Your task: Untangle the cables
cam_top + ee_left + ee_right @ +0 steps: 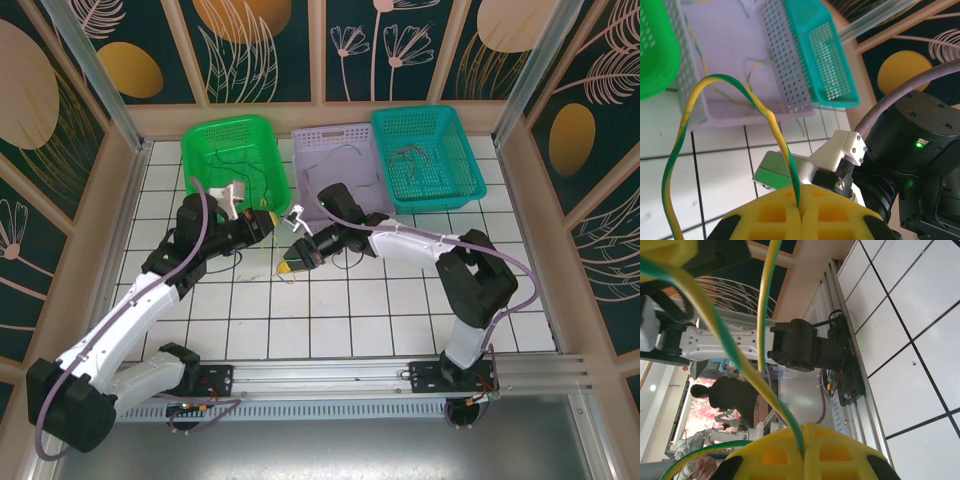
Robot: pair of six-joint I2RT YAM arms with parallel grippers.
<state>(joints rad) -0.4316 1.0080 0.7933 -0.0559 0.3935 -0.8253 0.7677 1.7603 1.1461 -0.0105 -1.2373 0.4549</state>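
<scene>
1. Grip state. In the left wrist view, the left gripper (800,212) sits at the bottom centre of the frame. Its yellow jaws are pressed together on the green-and-yellow cable (715,78), which arches up toward the upper left and drops off the lower left edge. In the right wrist view, the right gripper (804,452) is clamped the same way on what I judge to be the same cable (751,372), which runs to the upper left corner. A second strand hangs at top centre.

2. Position. In the top view, both grippers meet just left of centre, over the white tiled table (400,300), with the cable strung between them.

3. Far side. At the upper centre of the top view stand a green basket (200,135), a lilac basket (310,135) and a teal basket (470,180). Each holds thin cables (410,155).

4. Progress. I judge the task to be partly done. One cable is being pulled apart, and the loops in the lilac basket look unsorted. I cannot tell whether the other baskets' contents are finished.
</scene>
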